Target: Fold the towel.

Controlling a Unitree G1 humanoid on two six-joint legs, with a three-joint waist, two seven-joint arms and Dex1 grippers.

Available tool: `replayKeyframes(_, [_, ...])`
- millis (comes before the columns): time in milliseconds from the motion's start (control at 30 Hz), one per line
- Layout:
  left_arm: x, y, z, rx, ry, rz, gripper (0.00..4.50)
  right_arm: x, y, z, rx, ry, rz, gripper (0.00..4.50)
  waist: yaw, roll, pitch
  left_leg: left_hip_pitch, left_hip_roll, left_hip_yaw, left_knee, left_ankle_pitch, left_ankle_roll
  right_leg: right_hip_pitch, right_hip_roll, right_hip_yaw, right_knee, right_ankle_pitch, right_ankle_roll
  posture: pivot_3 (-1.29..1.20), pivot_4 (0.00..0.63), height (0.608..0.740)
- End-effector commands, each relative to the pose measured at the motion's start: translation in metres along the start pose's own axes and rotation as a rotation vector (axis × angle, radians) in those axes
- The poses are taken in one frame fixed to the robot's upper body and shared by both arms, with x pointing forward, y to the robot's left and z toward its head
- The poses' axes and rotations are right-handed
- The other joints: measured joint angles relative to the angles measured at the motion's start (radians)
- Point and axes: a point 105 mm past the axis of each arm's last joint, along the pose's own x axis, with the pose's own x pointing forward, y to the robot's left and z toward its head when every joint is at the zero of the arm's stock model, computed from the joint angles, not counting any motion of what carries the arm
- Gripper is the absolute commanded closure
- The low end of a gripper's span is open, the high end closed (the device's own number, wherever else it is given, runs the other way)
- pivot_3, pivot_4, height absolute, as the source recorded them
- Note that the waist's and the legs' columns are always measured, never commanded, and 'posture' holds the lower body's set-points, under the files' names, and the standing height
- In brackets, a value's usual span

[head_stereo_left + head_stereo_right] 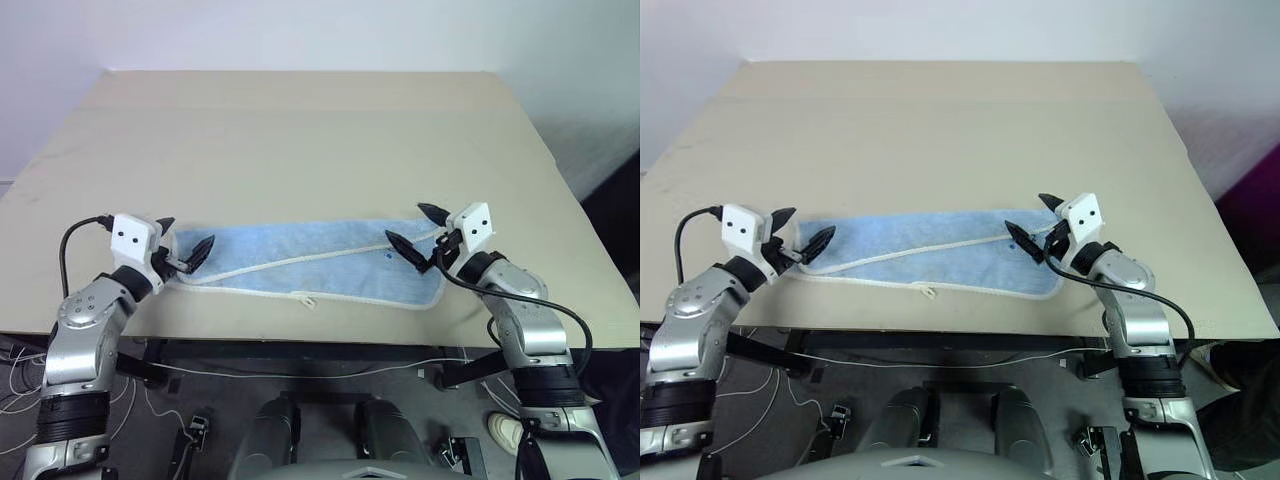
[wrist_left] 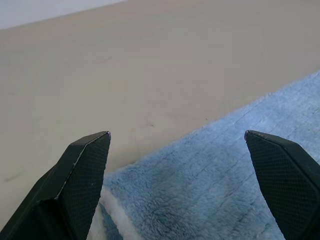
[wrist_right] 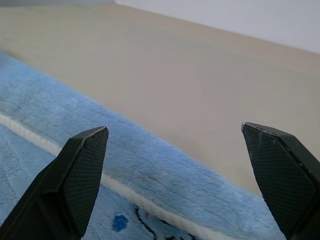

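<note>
The light-blue towel [image 1: 310, 262] lies flat along the near edge of the beige table [image 1: 300, 140], folded lengthwise with a white stitched edge running across it and a small white tag [image 1: 304, 299] at its front hem. A small dark mark [image 1: 389, 255] sits near its right end. My left gripper [image 1: 184, 240] hovers open over the towel's left end, nothing between its fingers [image 2: 85, 170]. My right gripper [image 1: 417, 229] hovers open over the right end, also holding nothing; in its wrist view the towel [image 3: 150, 175] lies under its fingers [image 3: 75, 175].
The table reaches far back to a white wall, with wide bare surface behind the towel. The towel's front hem lies close to the table's near edge [image 1: 300, 340]. Cables and a frame lie on the floor below.
</note>
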Motion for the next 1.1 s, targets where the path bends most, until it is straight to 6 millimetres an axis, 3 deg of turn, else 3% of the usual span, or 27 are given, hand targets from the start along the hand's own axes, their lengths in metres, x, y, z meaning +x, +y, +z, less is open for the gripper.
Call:
replayKeyframes(33, [0.0, -0.001, 0.013, 0.035, -0.036, -0.007, 0.0, -0.003, -0.006, 0.01, -0.011, -0.039, -0.023, 0.03, 0.0, 0.0, 0.0, 0.0, 0.0, 0.0, 0.0, 0.0, 0.0, 0.0, 0.0, 0.0, 0.0, 0.0, 0.0, 0.0, 0.15, 0.74])
replayKeyframes(600, [-0.001, -0.002, 0.006, 0.111, 0.025, -0.058, 0.0, -0.008, -0.01, 0.007, -0.013, -0.027, -0.069, 0.03, 0.0, 0.0, 0.0, 0.0, 0.0, 0.0, 0.0, 0.0, 0.0, 0.0, 0.0, 0.0, 0.0, 0.0, 0.0, 0.0, 0.15, 0.74])
replayKeyframes(800, [-0.006, 0.009, 0.016, 0.163, 0.018, -0.095, 0.0, 0.007, -0.006, 0.009, -0.022, -0.043, -0.055, 0.03, -0.002, 0.0, 0.0, 0.0, 0.0, 0.0, 0.0, 0.0, 0.0, 0.0, 0.0, 0.0, 0.0, 0.0, 0.0, 0.0, 0.15, 0.74])
replayKeyframes(1100, [-0.027, 0.028, 0.001, 0.474, 0.227, -0.445, 0.0, 0.0, -0.007, 0.007, -0.023, -0.04, -0.094, 0.03, 0.0, 0.001, 0.001, 0.0, 0.0, 0.0, -0.002, 0.0, 0.0, 0.0, 0.0, 0.0, -0.001, 0.0, 0.0, 0.0, 0.15, 0.74])
